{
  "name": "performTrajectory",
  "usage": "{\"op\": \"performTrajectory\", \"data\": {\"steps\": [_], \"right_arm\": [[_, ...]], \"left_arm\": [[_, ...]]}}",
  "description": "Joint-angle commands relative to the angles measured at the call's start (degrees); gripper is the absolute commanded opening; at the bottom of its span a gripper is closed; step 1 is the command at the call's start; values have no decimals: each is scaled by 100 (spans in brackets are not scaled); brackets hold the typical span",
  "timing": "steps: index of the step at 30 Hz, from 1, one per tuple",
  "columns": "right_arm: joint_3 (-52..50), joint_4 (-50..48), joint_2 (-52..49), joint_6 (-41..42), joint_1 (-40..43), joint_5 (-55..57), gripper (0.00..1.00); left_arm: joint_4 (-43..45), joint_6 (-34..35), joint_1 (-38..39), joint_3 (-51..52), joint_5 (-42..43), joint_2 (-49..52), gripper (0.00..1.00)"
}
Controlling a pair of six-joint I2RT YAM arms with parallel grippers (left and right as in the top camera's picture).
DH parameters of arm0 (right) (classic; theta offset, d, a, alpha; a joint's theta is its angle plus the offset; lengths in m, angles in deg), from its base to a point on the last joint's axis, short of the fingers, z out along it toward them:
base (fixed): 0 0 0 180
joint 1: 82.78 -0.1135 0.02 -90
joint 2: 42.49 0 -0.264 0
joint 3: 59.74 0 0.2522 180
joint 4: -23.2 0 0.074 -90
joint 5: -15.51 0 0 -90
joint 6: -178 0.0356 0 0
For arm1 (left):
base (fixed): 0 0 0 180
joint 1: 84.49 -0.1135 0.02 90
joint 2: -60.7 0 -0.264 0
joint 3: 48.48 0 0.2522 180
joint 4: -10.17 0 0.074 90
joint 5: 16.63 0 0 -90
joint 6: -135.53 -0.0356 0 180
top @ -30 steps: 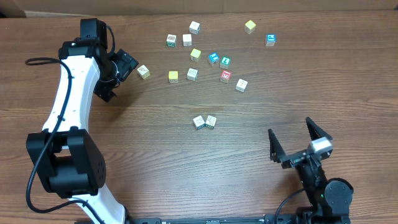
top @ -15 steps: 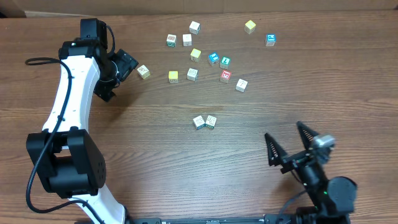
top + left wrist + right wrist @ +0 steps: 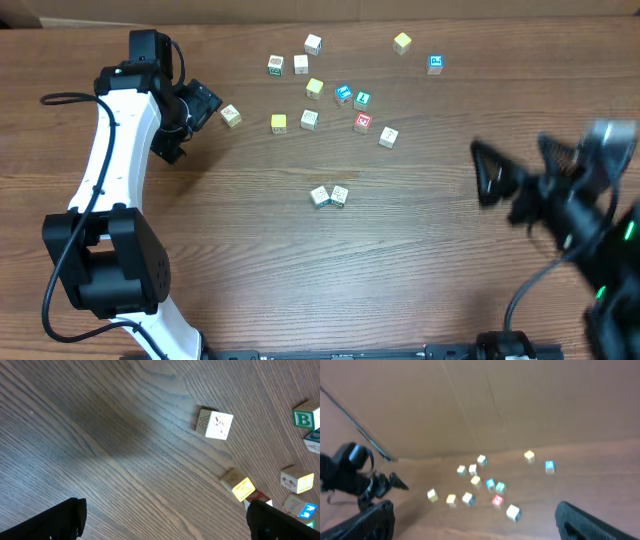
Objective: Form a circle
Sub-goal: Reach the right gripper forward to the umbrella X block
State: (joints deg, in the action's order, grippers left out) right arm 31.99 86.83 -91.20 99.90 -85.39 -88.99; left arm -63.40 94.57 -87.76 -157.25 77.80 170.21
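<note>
The left claw (image 3: 165, 509) stands spread wide with nothing in it, low over the desk (image 3: 300, 270) at its far left side. Just ahead of it lies a single pale cube (image 3: 231, 115), clear of both fingers. The right claw (image 3: 520, 172) is just as wide and just as empty. It hangs high above the right side of the desk and shows blurred from overhead. The circle (image 3: 309, 118) is no more than a loose, ragged clump of cream cubes at the far middle of the desk. Its red-faced cube (image 3: 363, 122) has another cream cube (image 3: 388, 136) just to its right. Blue-faced cubes (image 3: 344, 94) and yellow cubes (image 3: 279, 123) lie mixed in around them. Nearer the front, two cream cubes (image 3: 320, 196) sit touching side by side, well apart from the rest.
</note>
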Motion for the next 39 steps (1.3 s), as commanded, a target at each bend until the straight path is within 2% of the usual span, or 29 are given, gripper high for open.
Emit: {"op": "performTrajectory", "data": {"steps": [1,7,11,24,27,31,39], "right_arm": [[1508,682,-1143,-37,7,96,100],[3923,2299,-3189,-33,7,24,100],[4690,2964,-4227,-35,7,-13,100],[4677,3316,-6105,236,4,-42,100],[4618,3316,-6356,647,0,-31,85],[4579,3298,-6717,997,-133,267,72],[4577,3235,-7497,1539,-728,1182,76]], "left_arm": [[7,-146,-4,-39,-39,-55,100],[4,-146,-4,-39,-39,-55,100],[7,-146,-4,-39,-37,-55,100],[4,-146,2,-39,-39,-55,100],[4,-146,2,-39,-39,-55,100],[7,-146,2,-39,-37,-55,100],[4,-146,2,-39,-39,-55,100]]}}
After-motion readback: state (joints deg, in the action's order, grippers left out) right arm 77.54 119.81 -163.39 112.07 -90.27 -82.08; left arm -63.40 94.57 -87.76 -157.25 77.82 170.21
